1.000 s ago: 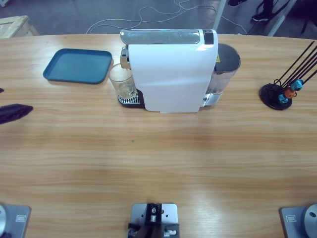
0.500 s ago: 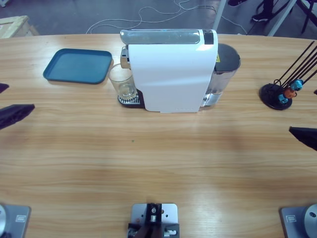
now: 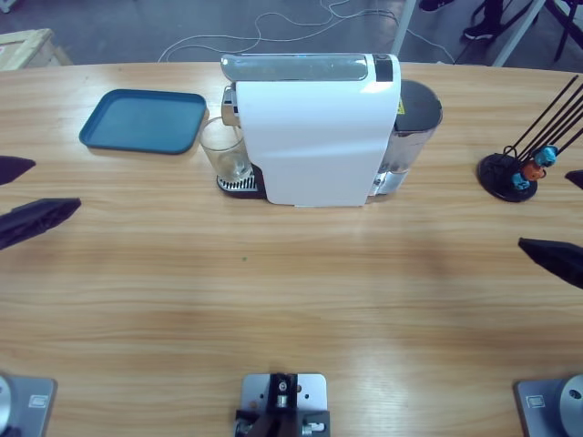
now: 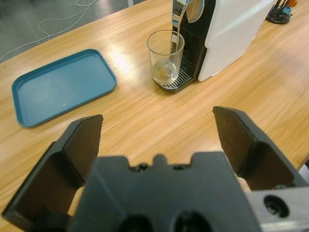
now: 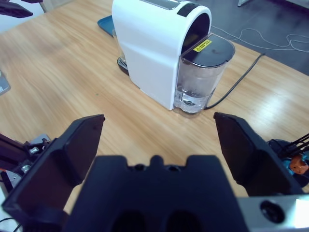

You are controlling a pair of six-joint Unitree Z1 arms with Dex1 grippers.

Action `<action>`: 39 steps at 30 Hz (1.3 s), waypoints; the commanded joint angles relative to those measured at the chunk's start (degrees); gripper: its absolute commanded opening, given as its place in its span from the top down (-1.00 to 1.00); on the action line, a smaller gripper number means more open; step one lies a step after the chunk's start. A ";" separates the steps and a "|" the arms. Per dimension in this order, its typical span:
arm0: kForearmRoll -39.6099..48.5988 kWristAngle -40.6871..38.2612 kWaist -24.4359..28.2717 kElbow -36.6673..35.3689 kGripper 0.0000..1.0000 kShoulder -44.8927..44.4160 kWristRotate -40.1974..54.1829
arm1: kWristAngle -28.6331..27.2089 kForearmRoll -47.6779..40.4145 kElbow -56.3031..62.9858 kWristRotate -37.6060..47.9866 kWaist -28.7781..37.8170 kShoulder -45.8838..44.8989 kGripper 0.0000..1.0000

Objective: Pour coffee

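Observation:
A small clear glass tumbler [image 3: 225, 150] [image 4: 165, 57] stands on the drip grate under the spout of the white coffee machine [image 3: 314, 127] [image 4: 231, 24] [image 5: 152, 46]. No coffee lies in its bottom. My left gripper [image 3: 56, 185] [image 4: 158, 114] is open at the table's left edge, well short of the glass, with nothing between its jaws. At the right edge my right gripper [image 3: 544, 209] [image 5: 159, 116] is open too and faces the machine's water tank [image 5: 199, 72] from a distance.
A blue tray [image 3: 143, 120] [image 4: 63, 87] lies left of the glass. A black capsule stand [image 3: 512, 173] with thin rods and a few capsules sits at the far right. A cable runs behind the machine.
The left gripper has slid a little rightward into the high view. The right gripper has come into view from the right edge and moved inward. Glass and machine have not moved.

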 commanded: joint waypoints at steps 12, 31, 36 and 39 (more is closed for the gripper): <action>-0.78 -0.30 0.22 2.61 -0.99 -0.15 2.05 | 1.11 -0.88 2.38 -1.65 0.67 3.70 -1.00; -0.34 -2.15 0.22 2.15 -0.95 -4.51 2.11 | 1.27 -0.71 2.29 -2.02 0.64 5.58 -1.00; -0.36 -2.11 0.22 2.03 -0.98 -4.16 1.98 | 1.36 -0.62 2.12 -2.02 0.67 6.12 -1.00; -0.39 -2.01 0.22 1.76 -0.98 -4.39 1.21 | 1.39 -0.62 2.12 -2.02 0.62 6.40 -1.00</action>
